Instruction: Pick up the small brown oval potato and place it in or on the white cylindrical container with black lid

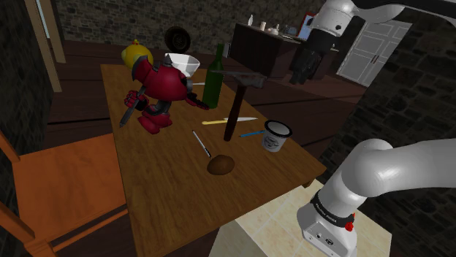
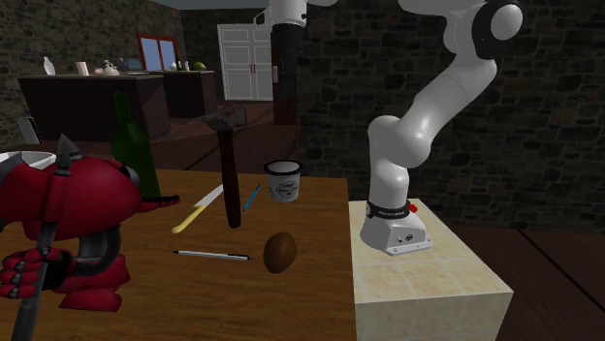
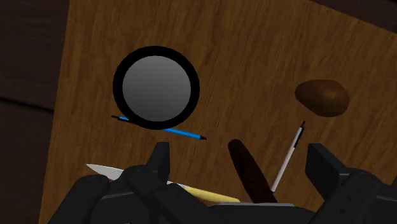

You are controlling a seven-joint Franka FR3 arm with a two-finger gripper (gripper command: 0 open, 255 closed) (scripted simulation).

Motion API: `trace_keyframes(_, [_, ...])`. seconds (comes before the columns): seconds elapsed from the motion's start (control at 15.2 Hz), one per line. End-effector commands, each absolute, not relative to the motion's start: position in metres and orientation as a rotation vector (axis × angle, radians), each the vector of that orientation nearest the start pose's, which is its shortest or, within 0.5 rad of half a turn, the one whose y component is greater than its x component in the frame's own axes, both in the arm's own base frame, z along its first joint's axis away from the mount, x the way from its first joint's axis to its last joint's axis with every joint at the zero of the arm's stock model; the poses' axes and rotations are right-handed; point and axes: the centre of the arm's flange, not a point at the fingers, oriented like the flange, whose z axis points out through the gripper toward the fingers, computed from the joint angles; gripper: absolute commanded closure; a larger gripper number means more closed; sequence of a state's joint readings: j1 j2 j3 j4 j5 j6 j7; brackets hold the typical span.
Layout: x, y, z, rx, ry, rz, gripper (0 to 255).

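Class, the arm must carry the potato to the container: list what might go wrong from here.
1. The upright dark hammer stands close to the brown oval potato and the white black-rimmed cylindrical container; the open black gripper may topple it on descent.
2. Nudged, the potato may roll across the wooden table.

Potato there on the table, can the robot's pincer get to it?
Probably yes. The potato lies in the open, apart from the pen and the hammer, with nothing over it, and the open pincer hangs high above the table.
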State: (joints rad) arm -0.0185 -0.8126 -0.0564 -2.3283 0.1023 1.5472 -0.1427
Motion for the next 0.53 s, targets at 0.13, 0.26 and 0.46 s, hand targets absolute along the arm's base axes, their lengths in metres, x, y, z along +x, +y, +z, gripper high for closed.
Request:
trace_keyframes(0.13, [0.304, -0.004, 0.589, -2.983, -0.260, -0.087, 0])
trace_keyframes(0.26, [0.309, 0.010, 0.568, -2.962, -0.386, -0.106, 0])
trace_keyframes(0.46, [0.316, 0.031, 0.538, -2.920, -0.572, -0.135, 0])
